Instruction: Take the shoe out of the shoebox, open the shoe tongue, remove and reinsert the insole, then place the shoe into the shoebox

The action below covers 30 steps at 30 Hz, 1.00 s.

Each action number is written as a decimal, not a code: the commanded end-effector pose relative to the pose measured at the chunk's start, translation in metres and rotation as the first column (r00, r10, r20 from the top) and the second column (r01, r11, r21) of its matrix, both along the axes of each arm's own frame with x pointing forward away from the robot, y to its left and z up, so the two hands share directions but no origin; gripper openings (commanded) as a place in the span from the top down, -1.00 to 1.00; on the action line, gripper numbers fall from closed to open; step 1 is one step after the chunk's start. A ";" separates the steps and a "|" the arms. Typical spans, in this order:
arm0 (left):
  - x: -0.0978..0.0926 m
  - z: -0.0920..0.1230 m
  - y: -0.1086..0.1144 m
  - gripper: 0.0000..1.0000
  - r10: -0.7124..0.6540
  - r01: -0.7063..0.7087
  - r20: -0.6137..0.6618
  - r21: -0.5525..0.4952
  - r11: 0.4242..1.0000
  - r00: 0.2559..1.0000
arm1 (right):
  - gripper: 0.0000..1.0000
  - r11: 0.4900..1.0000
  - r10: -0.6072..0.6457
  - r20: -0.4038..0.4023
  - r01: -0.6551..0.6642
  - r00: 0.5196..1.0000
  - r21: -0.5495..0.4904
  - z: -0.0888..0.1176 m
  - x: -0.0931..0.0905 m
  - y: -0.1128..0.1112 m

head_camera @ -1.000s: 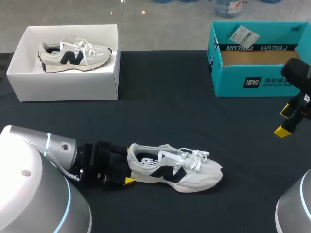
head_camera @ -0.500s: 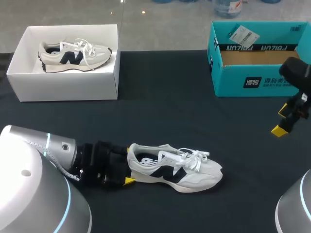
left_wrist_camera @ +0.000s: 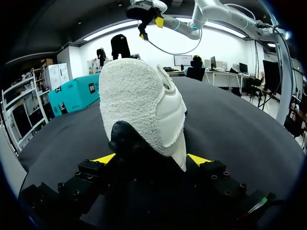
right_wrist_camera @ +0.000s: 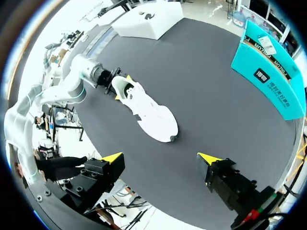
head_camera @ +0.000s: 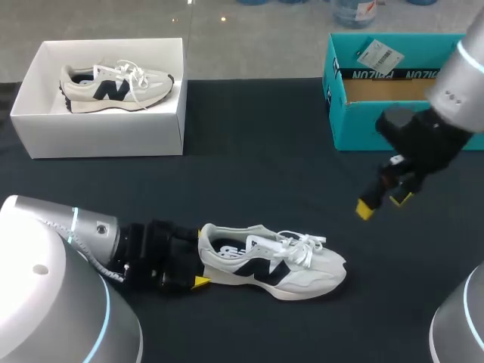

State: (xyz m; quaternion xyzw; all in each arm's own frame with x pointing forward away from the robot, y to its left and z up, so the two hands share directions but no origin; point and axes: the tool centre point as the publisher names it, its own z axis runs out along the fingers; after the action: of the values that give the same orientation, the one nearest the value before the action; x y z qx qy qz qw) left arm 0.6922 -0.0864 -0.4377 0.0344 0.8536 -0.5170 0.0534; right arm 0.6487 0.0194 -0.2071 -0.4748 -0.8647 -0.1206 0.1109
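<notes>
While the left gripper (left_wrist_camera: 151, 158) is clamping the shoe (head_camera: 280, 265) by its heel (sole on the table (head_camera: 257, 174)), the right gripper (head_camera: 383, 204) is hovering wide open.

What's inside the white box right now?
One white sneaker lies in the white box. The floor beneath it is covered; nothing else shows beside it.

On the surface (head_camera: 257, 174) the shoe (head_camera: 272, 261) lies at 6 o'clock, heel toward 9, toe toward 3. My left fingers (left_wrist_camera: 199, 159) sit either side of the heel, touching it. The shoebox (head_camera: 98, 136) is at 10 o'clock, with a second shoe (head_camera: 113, 85) in it. The other box (head_camera: 363, 132) is at 2. My right fingers (head_camera: 366, 209) are over the surface at 3, spread, well apart from the shoe.
</notes>
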 end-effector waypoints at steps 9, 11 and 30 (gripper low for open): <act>-0.002 -0.002 0.000 1.00 0.000 0.000 -0.001 0.005 1.000 1.000 | -1.00 0.995 -0.028 -0.073 0.021 0.997 -0.098 -0.015 0.028 0.060; -0.002 -0.002 0.000 1.00 0.000 0.000 -0.001 0.005 1.000 1.000 | -1.00 0.995 -0.028 -0.073 0.021 0.997 -0.098 -0.015 0.028 0.060; -0.002 -0.002 0.000 1.00 0.000 0.000 -0.001 0.005 1.000 1.000 | -1.00 0.967 -0.229 -0.097 0.214 0.969 -0.139 -0.027 0.020 0.087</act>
State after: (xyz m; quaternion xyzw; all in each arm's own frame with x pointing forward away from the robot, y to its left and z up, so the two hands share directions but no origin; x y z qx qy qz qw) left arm 0.6921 -0.0862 -0.4376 0.0344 0.8536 -0.5170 0.0534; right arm 0.6701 0.0894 -0.2246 -0.5638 -0.8152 -0.0570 0.1196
